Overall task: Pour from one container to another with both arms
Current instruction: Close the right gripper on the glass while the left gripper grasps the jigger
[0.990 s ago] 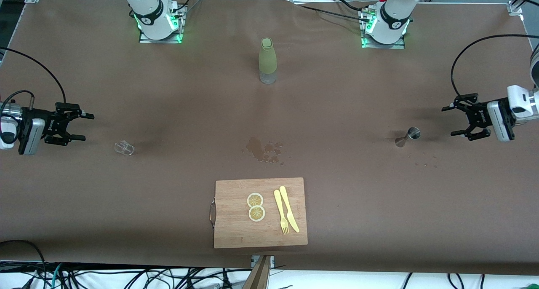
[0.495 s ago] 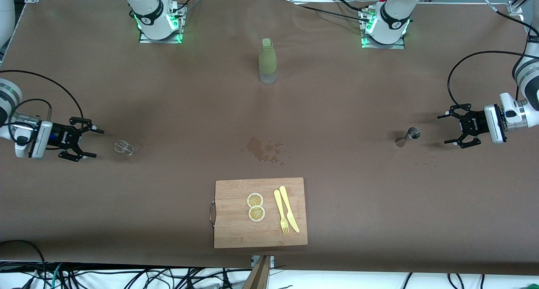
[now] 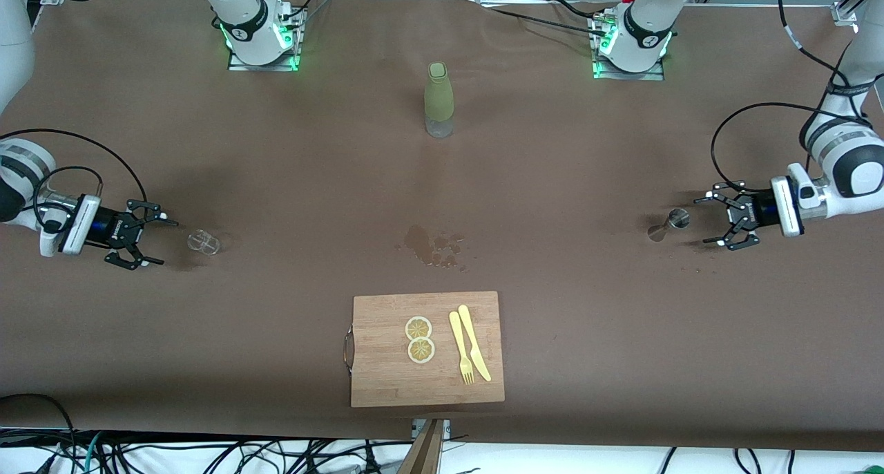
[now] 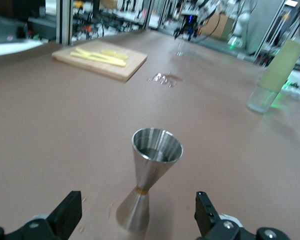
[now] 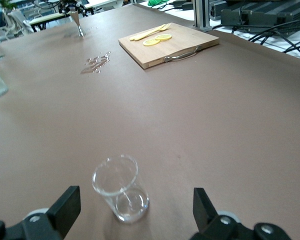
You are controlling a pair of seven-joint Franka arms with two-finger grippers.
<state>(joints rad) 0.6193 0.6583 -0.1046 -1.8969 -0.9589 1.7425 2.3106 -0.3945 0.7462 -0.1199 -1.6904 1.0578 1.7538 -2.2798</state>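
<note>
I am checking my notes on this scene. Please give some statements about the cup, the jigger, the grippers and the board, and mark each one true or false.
1. The right gripper is closed on the glass cup. False: open, beside it.
2. The steel jigger stands upright. True.
3. The left gripper is open beside the jigger. True.
4. The olive-green bottle lies on the cutting board. False: it stands upright on the table, farther from the front camera.
5. Two lemon slices lie on the board. True.
</note>
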